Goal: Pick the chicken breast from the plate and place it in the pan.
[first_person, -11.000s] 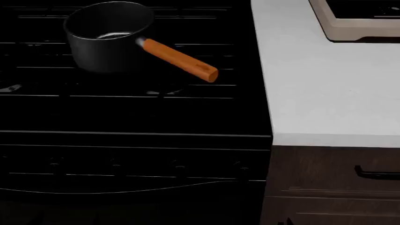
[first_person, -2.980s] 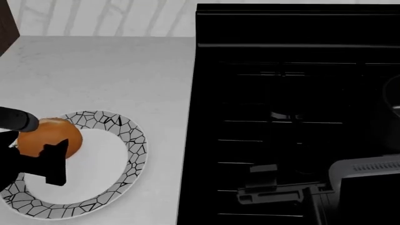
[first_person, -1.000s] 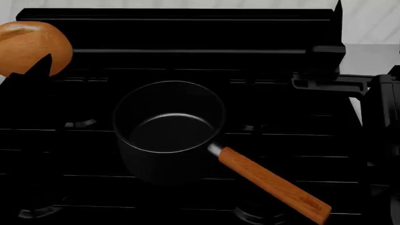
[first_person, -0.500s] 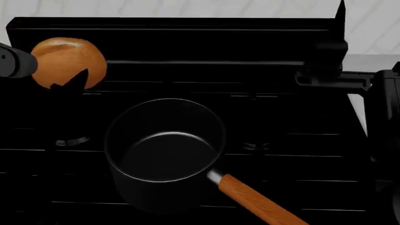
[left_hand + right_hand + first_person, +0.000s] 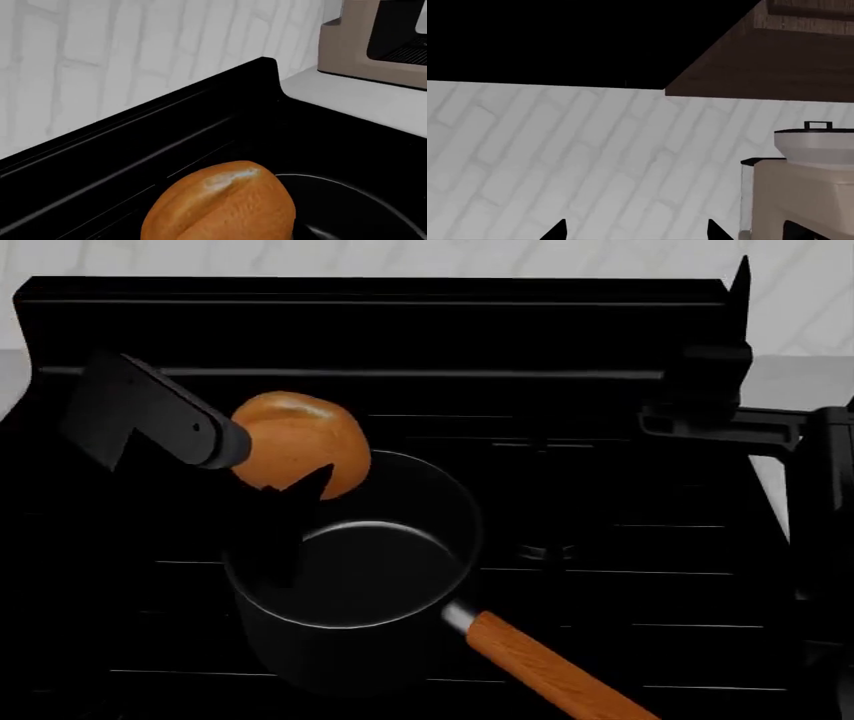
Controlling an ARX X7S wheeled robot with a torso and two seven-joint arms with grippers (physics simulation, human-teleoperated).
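My left gripper (image 5: pixel 296 480) is shut on the chicken breast (image 5: pixel 300 440), a smooth orange-brown lump. It holds it in the air just above the far left rim of the black pan (image 5: pixel 354 570). The pan stands on the stove with its wooden handle (image 5: pixel 561 672) pointing toward the near right. In the left wrist view the chicken breast (image 5: pixel 223 205) fills the lower middle, with the pan's rim (image 5: pixel 360 200) beyond it; the fingers do not show there. My right gripper (image 5: pixel 721 310) is raised at the right, open and empty (image 5: pixel 635 231). The plate is out of view.
The black stove (image 5: pixel 627 570) with grates and a raised back panel (image 5: pixel 400 320) fills the head view. A white brick wall (image 5: pixel 560 165) is behind it. A beige appliance (image 5: pixel 373 45) stands on the white counter (image 5: pixel 360 100) to the right, under a brown cabinet (image 5: pixel 780 60).
My left gripper has carried the chicken breast right and down, from the far left of the stove to just over the pan's rim. The right arm has hardly moved.
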